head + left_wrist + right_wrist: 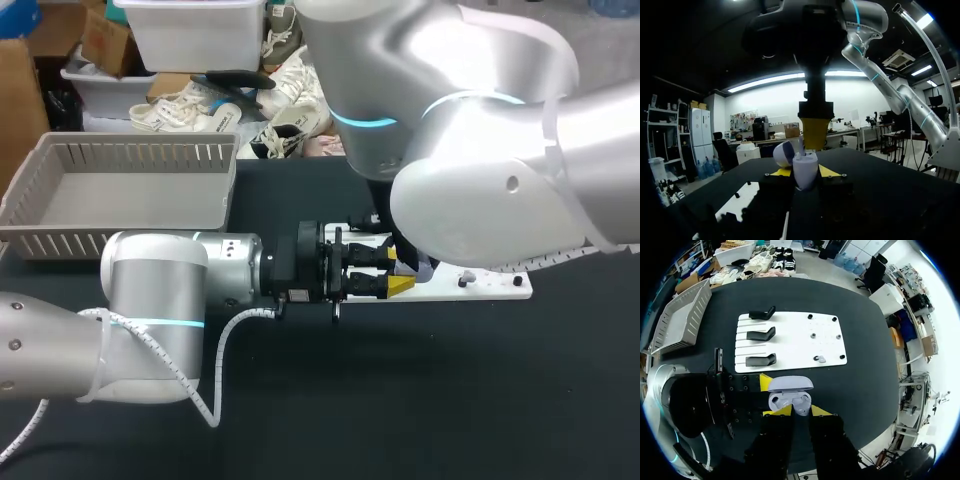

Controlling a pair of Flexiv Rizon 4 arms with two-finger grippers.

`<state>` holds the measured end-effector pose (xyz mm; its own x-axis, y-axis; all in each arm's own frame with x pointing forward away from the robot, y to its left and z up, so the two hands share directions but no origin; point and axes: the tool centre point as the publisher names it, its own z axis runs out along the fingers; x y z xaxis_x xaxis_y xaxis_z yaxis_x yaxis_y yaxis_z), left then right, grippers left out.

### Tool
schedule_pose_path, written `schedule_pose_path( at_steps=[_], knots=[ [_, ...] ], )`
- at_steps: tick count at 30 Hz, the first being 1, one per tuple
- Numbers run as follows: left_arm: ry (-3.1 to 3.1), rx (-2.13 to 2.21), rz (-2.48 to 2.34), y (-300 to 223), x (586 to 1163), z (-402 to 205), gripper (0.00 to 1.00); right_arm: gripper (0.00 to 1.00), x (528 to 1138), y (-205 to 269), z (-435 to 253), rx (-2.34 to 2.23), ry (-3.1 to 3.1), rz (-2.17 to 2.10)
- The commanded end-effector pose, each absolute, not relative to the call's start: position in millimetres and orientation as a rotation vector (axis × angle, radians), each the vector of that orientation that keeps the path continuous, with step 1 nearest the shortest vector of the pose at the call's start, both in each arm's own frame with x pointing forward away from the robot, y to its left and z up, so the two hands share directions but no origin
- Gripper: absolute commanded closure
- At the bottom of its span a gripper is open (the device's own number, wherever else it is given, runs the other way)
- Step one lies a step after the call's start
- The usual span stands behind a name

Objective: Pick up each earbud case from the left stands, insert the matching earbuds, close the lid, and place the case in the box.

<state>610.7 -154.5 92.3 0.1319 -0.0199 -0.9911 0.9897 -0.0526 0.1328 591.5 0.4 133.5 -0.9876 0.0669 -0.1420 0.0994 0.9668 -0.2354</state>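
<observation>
The black surface (420, 400) fills the head view, with a broad dark stretch lying between the board and the 6 o'clock edge. The right arm (480, 200) comes in from 2 o'clock and hangs over the middle. The left arm (150, 320) comes in from 8 o'clock and lies level, just beside the near wall of the box. The slatted grey box (130, 155) sits at 10 o'clock, hard against the far left edge of the surface. The white board (790, 337) lies at the centre, well apart from the box, with three black stands (761, 333) along its box-side edge.

The left tool (393, 268) is clamped on the open lavender earbud case (789, 399), which is held above the surface just off the board's near edge, lid up. The right tool (801, 412) points down onto the case. Whether it is apart or together cannot be told. One loose earbud (820, 359) rests on the board.
</observation>
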Motion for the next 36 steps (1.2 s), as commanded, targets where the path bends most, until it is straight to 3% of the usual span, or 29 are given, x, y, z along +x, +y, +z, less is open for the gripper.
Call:
schedule_pose_path(
  at_steps=[1,12,27,33,36],
  knots=[
    [1.073,1.292,-1.154,-155,610,93,1.0,1.0,593,1,131,0.126,2.985,-0.367],
    [1.073,1.292,-1.154,-155,610,93,1.0,0.64,594,3,130,0.121,2.984,-0.364],
    [1.073,1.292,-1.154,-155,610,93,1.0,0.59,583,3,152,0.128,2.925,-0.282],
    [1.073,1.292,-1.154,-155,610,93,1.0,0.5,577,-11,162,0.181,2.882,-0.203],
    [1.073,1.292,-1.154,-155,610,93,1.0,0.4,574,-20,165,0.216,2.857,-0.167]
  ],
)
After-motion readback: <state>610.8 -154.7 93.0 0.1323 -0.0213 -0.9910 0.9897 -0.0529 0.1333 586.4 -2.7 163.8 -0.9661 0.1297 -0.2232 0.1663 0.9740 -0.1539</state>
